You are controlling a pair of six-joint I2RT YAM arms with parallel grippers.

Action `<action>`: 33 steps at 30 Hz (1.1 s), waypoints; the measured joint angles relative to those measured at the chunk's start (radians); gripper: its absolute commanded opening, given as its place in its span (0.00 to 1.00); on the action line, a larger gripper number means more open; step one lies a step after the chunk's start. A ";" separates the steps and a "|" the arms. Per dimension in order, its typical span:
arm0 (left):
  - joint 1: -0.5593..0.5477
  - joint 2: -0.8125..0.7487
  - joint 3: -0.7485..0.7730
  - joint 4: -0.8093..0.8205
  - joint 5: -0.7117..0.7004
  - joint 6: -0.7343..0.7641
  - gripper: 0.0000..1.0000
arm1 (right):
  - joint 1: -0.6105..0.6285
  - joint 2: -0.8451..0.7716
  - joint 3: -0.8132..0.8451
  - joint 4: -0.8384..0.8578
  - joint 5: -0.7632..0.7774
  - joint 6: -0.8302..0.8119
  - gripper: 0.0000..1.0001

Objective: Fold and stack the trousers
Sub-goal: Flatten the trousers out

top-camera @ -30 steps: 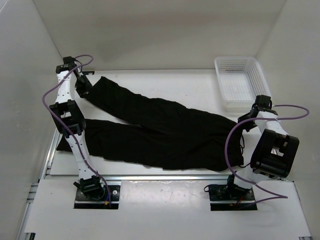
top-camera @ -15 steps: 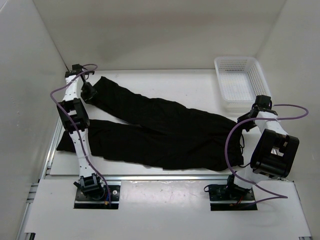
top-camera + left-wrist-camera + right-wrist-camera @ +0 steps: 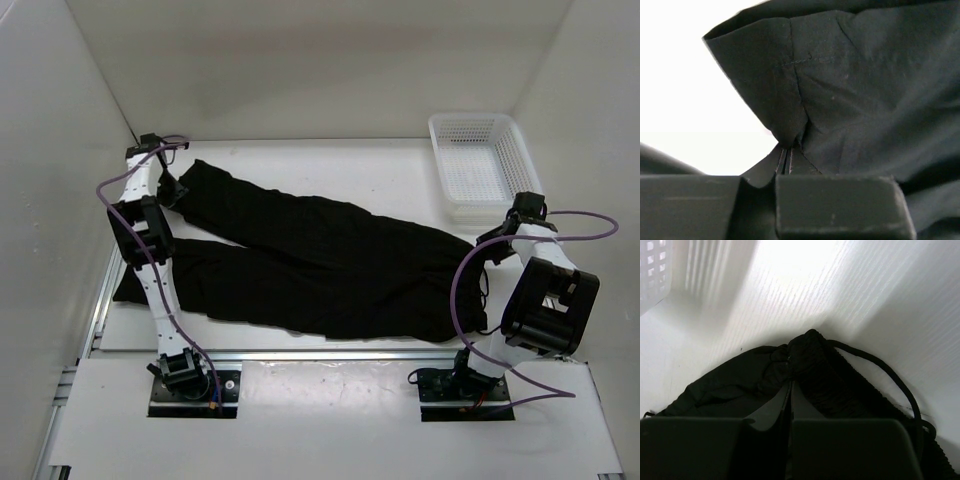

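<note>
Top external view: the trousers (image 3: 320, 265) lie spread on a white table (image 3: 380, 175), plain matte black. Their long axis runs left to right across the table. The waist end is at the right and both legs stretch away to the left. The far leg slants up toward the far-left corner, while the near leg runs almost straight to the left edge. The two overlap around the middle of the garment. White walls (image 3: 300, 70) close in the table at the back and on both sides, and a metal rail (image 3: 330, 355) runs along its near edge in front of the arm bases. A white mesh basket (image 3: 441, 170) sits in the far-right corner, just beyond the waist end and apart from the cloth. The left gripper (image 3: 172, 188) is at the far-left end of the far leg. In its wrist view the fingers are clenched on a bunched fold of the stitched hem. From above it is hard to say whether that cuff is raised off the table or only gathered. The right gripper (image 3: 790, 390) is clamped on the ribbed waistband, with a loose drawstring (image 3: 890, 377) curling out over the table beside it.
</note>
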 measured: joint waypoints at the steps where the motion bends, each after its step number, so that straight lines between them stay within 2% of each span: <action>1: 0.011 -0.008 -0.004 -0.003 -0.006 -0.002 0.10 | -0.005 0.003 0.000 0.000 -0.002 -0.003 0.00; 7: 0.063 -0.028 0.026 -0.026 -0.035 -0.012 0.10 | -0.010 0.036 0.004 -0.001 -0.032 -0.016 0.00; 8: 0.065 -0.028 0.027 -0.027 -0.035 -0.012 0.10 | -0.010 0.041 0.008 -0.001 -0.037 -0.019 0.02; 9: 0.066 -0.028 0.027 -0.029 -0.034 -0.011 0.12 | -0.010 0.044 0.011 -0.001 -0.040 -0.022 0.05; 10: 0.066 -0.028 0.027 -0.033 -0.034 -0.011 0.22 | -0.010 0.047 0.018 -0.003 -0.043 -0.026 0.10; 11: 0.066 -0.028 0.027 -0.036 -0.034 -0.008 0.29 | -0.010 0.047 0.026 -0.004 -0.045 -0.032 0.28; 13: 0.066 -0.031 0.027 -0.037 -0.034 -0.005 0.44 | -0.011 0.047 0.047 -0.004 -0.046 -0.047 0.50; 14: 0.065 -0.034 0.027 -0.037 -0.034 0.001 0.64 | -0.011 0.047 0.056 -0.003 -0.047 -0.049 0.70; 15: 0.064 -0.039 0.027 -0.037 -0.035 0.008 0.71 | -0.013 0.045 0.064 -0.003 -0.048 -0.055 0.77; 17: 0.063 -0.058 0.027 -0.037 -0.035 0.005 0.78 | -0.013 0.032 0.075 -0.008 -0.051 -0.076 0.87; 21: 0.059 -0.138 0.025 -0.037 -0.032 0.011 0.81 | -0.014 -0.037 0.091 -0.048 -0.043 -0.104 0.92; 24: 0.056 -0.259 -0.024 -0.023 -0.040 0.018 0.81 | -0.015 -0.124 0.095 -0.076 -0.037 -0.124 0.92; 29: 0.037 -0.558 -0.268 0.024 -0.074 0.025 0.80 | 0.002 -0.316 0.071 -0.103 -0.054 -0.153 0.92; 33: 0.019 -0.742 -0.490 0.042 -0.101 0.003 0.78 | 0.071 -0.444 0.001 -0.148 -0.081 -0.187 0.91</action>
